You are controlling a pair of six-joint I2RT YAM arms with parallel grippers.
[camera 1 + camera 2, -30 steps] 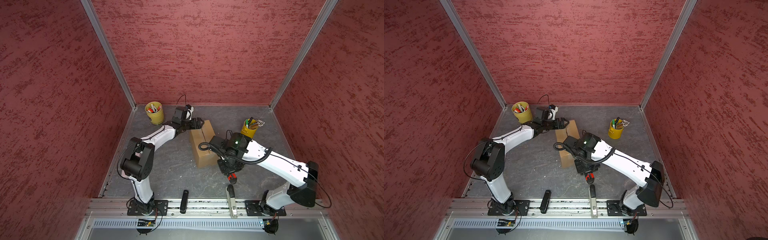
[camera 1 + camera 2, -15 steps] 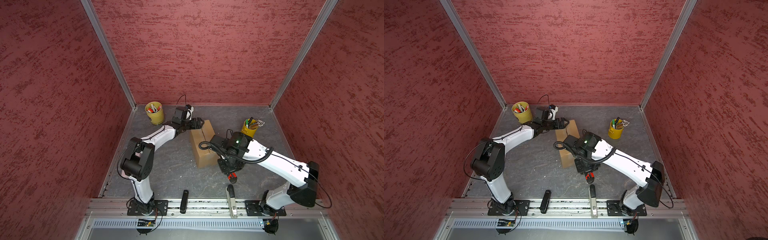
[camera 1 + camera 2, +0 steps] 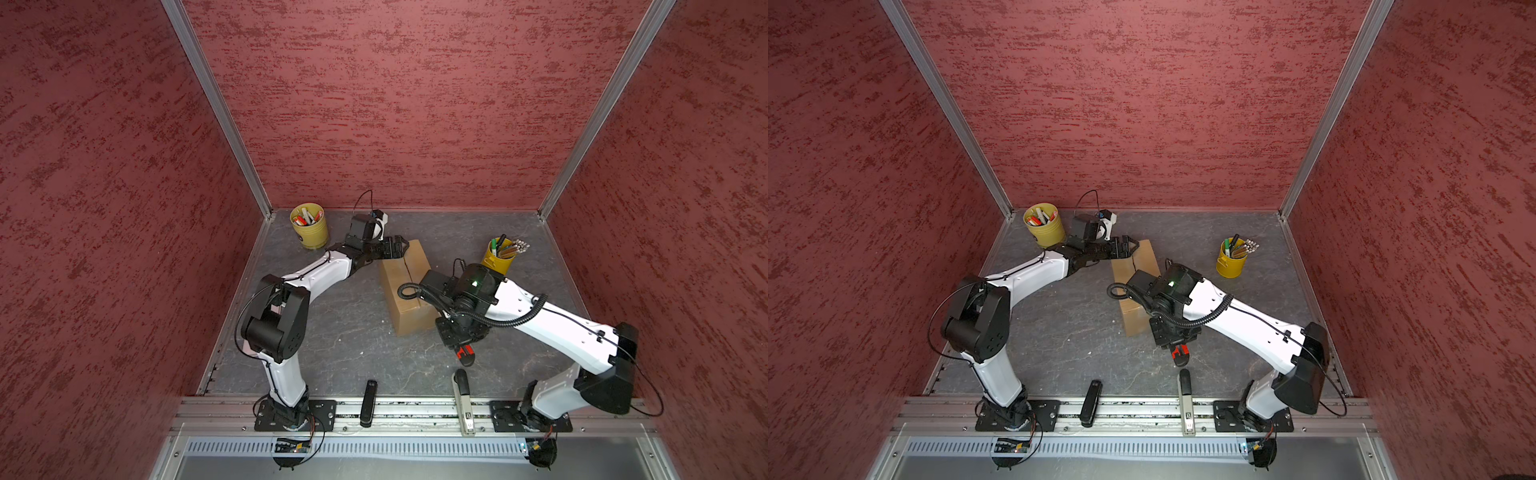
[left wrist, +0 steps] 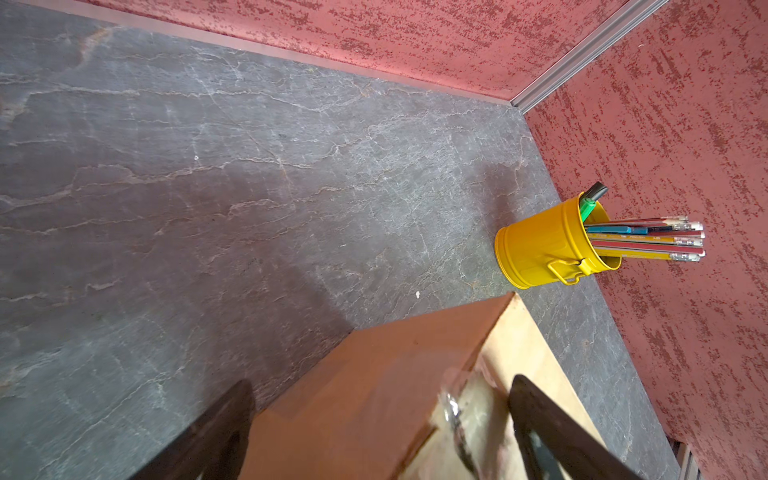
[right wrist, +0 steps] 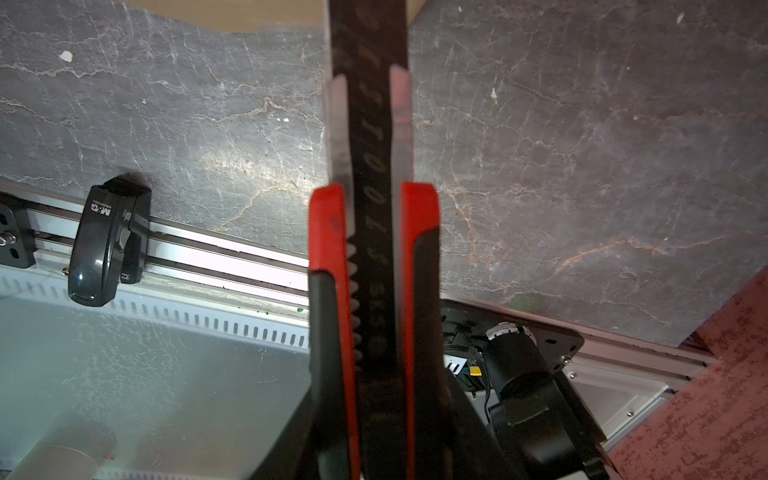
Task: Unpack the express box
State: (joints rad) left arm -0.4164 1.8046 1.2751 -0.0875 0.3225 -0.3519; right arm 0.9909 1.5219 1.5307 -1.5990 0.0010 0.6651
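The express box (image 3: 405, 282), a plain brown oblong carton, lies in the middle of the grey table in both top views (image 3: 1131, 320), with a dark line along its top seam. My left gripper (image 3: 401, 245) hovers open at the box's far end. In the left wrist view its dark fingers (image 4: 216, 432) stand wide on either side of a box (image 4: 365, 395) corner, where shiny tape shows. My right gripper (image 3: 461, 338) points down just off the box's near end, shut on a red and black utility knife (image 5: 372, 208), which also shows below the wrist (image 3: 1180, 353).
A yellow cup of markers (image 3: 309, 226) stands at the back left and a yellow cup of pencils (image 3: 500, 253) at the right. A black stapler (image 3: 368, 403) and a grey tool (image 3: 463, 399) lie on the front rail. Red walls close in three sides.
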